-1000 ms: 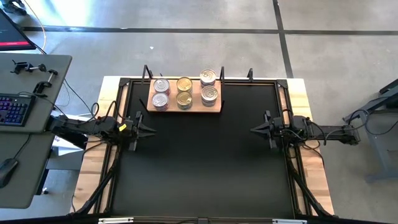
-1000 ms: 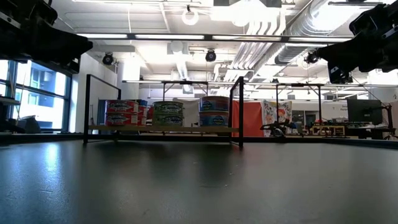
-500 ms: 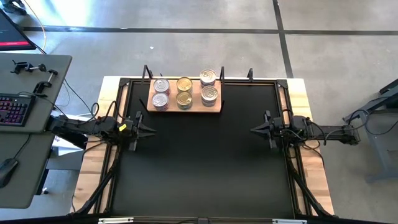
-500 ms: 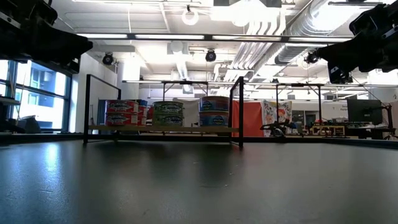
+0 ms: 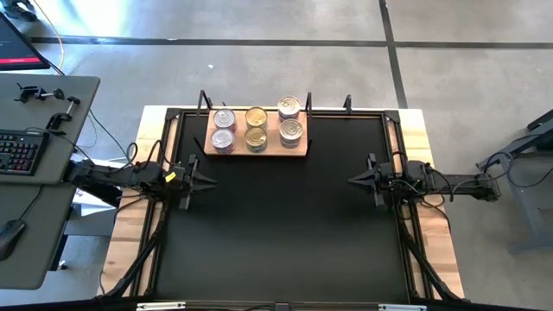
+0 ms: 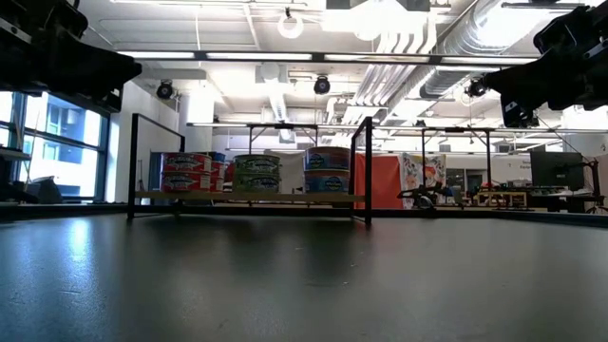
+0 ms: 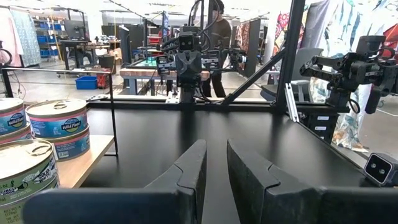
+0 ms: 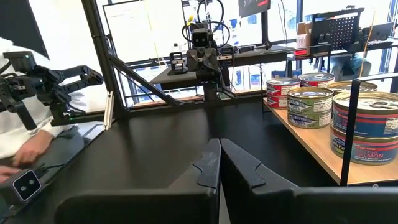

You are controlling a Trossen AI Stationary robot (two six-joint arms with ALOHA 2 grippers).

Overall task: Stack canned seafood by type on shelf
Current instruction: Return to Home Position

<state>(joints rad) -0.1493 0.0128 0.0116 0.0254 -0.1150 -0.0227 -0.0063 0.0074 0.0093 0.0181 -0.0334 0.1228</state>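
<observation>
Parted by a narrow slit, with nothing held, at the left gripper (image 7: pixel 216 144) by the black mat's (image 5: pixel 285 225) left edge. Pressed all but together, likewise empty, at the right gripper (image 8: pixel 220 142) by the right edge. Canned seafood (image 5: pixel 255 128) on the shelf (image 5: pixel 268 152) at far centre, sorted by kind, apparently two high. Settle both arms slowly, well apart from the stacks, without swinging toward the far side.

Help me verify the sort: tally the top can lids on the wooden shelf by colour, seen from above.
Silver round pull-tab lids: 4
Gold round pull-tab lids: 2
Total: 6, all on the light wooden shelf
</observation>
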